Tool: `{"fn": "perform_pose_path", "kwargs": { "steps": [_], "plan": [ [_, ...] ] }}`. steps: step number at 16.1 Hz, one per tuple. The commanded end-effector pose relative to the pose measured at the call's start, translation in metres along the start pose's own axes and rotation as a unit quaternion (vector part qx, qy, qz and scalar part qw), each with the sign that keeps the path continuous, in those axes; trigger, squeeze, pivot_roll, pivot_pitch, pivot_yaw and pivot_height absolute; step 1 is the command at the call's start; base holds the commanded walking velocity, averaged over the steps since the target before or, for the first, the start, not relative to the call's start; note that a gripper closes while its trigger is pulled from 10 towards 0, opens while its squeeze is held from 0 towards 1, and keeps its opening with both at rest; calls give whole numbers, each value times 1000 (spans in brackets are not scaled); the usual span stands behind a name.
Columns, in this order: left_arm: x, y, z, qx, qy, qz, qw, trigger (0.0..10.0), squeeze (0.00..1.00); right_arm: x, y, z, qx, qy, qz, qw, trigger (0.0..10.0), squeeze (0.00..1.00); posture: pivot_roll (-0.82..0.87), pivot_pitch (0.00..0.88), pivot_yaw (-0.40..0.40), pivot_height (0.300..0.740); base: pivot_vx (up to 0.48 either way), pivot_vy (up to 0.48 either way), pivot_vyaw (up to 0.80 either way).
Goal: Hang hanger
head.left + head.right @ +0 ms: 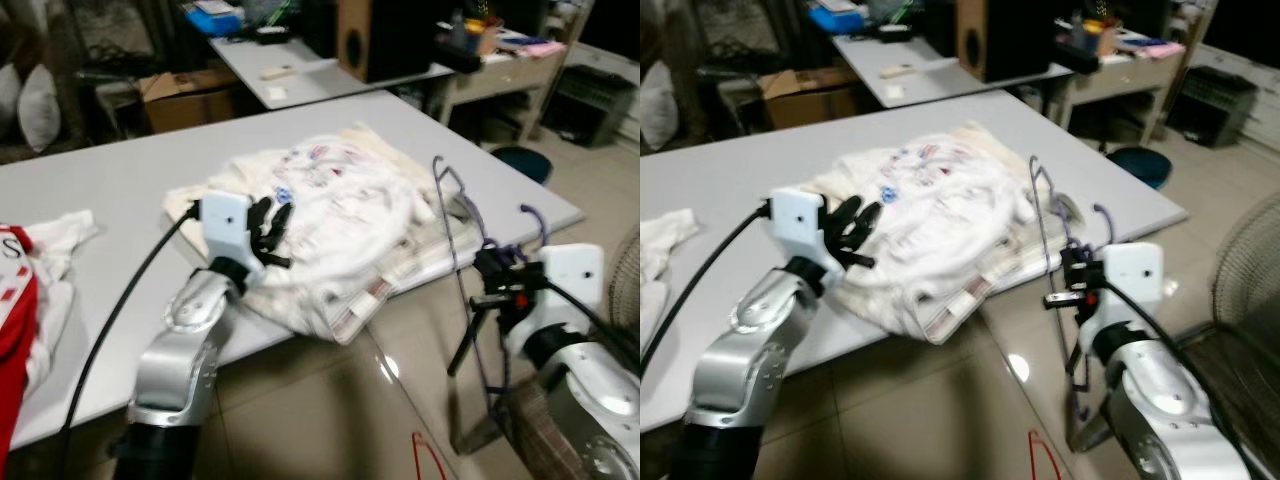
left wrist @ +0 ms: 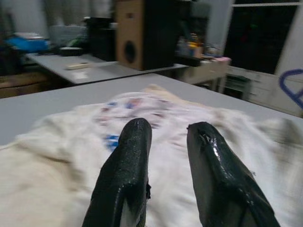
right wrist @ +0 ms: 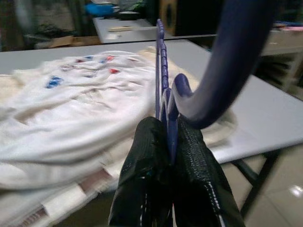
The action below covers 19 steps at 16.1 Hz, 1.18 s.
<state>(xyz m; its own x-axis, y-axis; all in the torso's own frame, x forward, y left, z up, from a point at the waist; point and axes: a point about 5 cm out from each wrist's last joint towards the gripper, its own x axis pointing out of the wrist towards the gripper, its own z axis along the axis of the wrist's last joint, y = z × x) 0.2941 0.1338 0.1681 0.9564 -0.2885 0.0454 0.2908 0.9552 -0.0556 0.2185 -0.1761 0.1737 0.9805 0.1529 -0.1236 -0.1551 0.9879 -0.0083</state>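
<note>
a grey worktop [image 1: 120, 190] ran across the scene, with a heap of white clothes [image 1: 330, 220] piled near its right end and spilling over the near edge. the left gripper [image 1: 272, 232] hovered at the left side of that heap, just above the cloth; its two black fingers [image 2: 128, 175] stood a little apart with nothing between them.

the right gripper [image 1: 1065, 285] was off the near right corner of the worktop, above the tiled floor [image 1: 330, 400]. its fingers [image 3: 147, 189] were pressed together on the thin wire of a purple hanger [image 1: 455, 230], just below the curved hook. the hanger stood roughly upright in that grip, its hook rising beside the gripper and its frame reaching up near the right edge of the heap and down toward the floor.

at the far left of the worktop lay a red and white garment [image 1: 25, 300]. behind the worktop stood a second grey table [image 1: 300, 75] carrying a dark speaker [image 1: 375, 35], and a cardboard box [image 1: 185, 95] sat to its left.
</note>
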Motion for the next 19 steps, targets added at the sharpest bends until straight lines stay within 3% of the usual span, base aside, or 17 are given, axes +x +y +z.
{"fn": "perform_pose_path", "kwargs": {
  "steps": [1,2,3,10,13,15,18,19],
  "plan": [
    [2,1,-3,-17,11,6,1000,10000,0,-1,-3,2,-4,-8,-2,1000,10000,0,-67,29,13,740,334,0,0],
    [2,2,-3,-26,13,5,1000,10000,871,0,-3,2,-5,-9,-1,1000,10000,0,-65,28,12,740,356,0,0],
    [3,1,-3,-29,16,-7,999,10000,1000,0,-3,3,-6,-10,0,1000,10000,0,-65,26,12,740,379,0,0],
    [9,-8,-7,-13,28,-38,999,10000,1000,0,-8,4,-8,-18,-8,1000,10000,0,-72,20,33,740,371,0,0],
    [9,-8,-8,1,43,-80,996,10000,1000,-3,-9,2,-3,-16,-8,1000,10000,0,-68,12,56,740,0,0,0],
    [10,4,-13,47,97,-103,989,10000,1000,-9,-11,4,8,-22,28,999,10000,0,-59,0,76,740,0,0,0],
    [8,11,-17,60,132,-127,981,10000,1000,-15,-10,1,-6,-19,63,998,10000,0,-51,0,98,740,0,0,0],
    [10,6,-23,42,166,-147,974,10000,1000,-16,-12,2,-16,-14,87,996,10000,0,-52,0,113,740,0,0,0]
  ]
}}
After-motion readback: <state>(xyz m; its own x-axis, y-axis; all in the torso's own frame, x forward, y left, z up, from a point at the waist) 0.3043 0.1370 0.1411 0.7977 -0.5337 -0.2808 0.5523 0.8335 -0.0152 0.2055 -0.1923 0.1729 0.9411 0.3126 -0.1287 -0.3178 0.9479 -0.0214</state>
